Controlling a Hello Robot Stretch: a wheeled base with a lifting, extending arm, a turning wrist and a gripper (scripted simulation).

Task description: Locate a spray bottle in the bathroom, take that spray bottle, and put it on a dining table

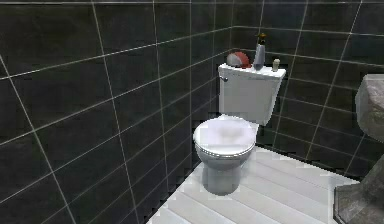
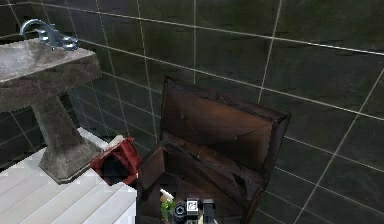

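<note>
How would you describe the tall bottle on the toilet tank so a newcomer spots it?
Find the white toilet against the dark tiled wall. Three things stand on its tank; the bottle is the middle one and the tallest, between a reddish round thing and a low pale one.

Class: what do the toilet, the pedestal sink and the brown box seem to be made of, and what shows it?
Toilet: likely glazed ceramic, smooth white with a soft sheen. Pedestal sink: stone or concrete by its look, mottled grey, matt. Brown box: probably dark stained wood, with plank lines and framed edges.
</note>
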